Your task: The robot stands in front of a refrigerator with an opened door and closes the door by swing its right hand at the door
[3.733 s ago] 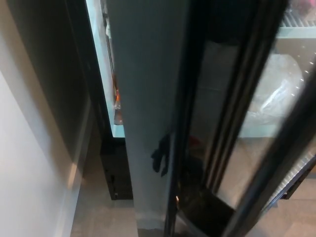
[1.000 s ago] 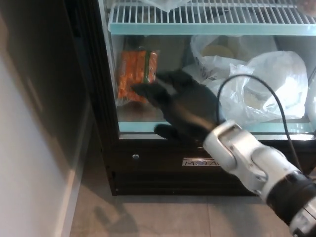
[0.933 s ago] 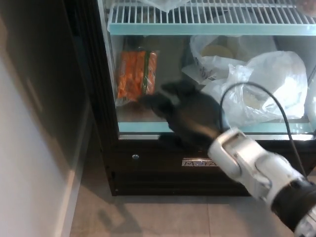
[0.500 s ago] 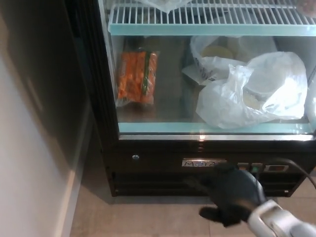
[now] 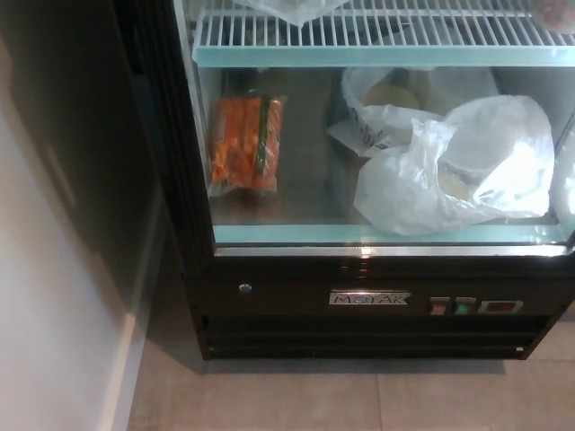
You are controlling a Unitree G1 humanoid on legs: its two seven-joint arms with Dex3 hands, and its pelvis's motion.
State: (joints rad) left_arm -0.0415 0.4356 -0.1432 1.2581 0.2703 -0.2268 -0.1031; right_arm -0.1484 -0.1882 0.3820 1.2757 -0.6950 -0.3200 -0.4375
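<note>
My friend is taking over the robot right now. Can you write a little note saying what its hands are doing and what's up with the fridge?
Hands: neither the left nor the right hand shows in the head view.
Fridge: the refrigerator stands straight ahead. A pack of carrots and white plastic bags sit on the bottom shelf under the wire shelf.
Done: the glass door seems shut across the front, though that is hard to confirm from here.
Left: probably nothing but checking the door has sealed.
</note>
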